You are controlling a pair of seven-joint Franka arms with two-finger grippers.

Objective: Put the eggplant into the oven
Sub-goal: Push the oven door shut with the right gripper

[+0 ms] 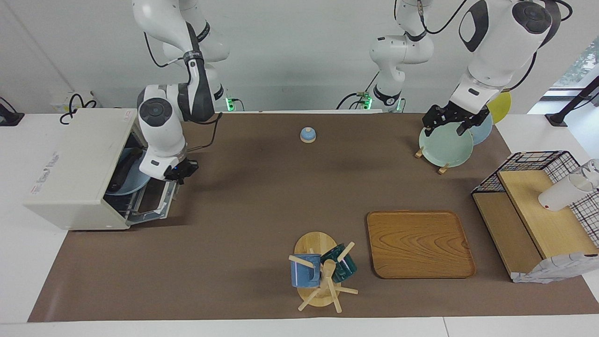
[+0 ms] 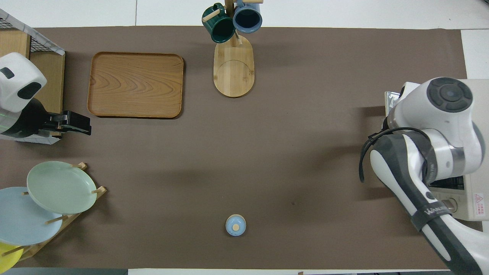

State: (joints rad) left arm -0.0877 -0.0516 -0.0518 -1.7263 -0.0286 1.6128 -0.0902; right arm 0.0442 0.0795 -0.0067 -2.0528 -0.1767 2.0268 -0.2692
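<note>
The oven (image 1: 79, 168) stands at the right arm's end of the surface with its door dropped open; a blue plate (image 1: 124, 180) sits inside with a dark long shape on it, likely the eggplant (image 1: 125, 168), so the placing looks done. The right pincer (image 1: 180, 172) hangs clenched and empty over the door; closing it may remain. The left pincer (image 1: 451, 122) waits released beside the green plate (image 1: 444, 147)

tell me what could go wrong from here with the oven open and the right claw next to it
1. The shut right claw hangs just over the dark glass drop-down door of the cream-white toaster oven; pulling away carelessly could knock it.
2. The round blue plate carrying the dark purple eggplant seems to sit near the opening, so the closing door might catch it.
3. The open left claw waits beside the pale green plate; dropping could bump it.
</note>
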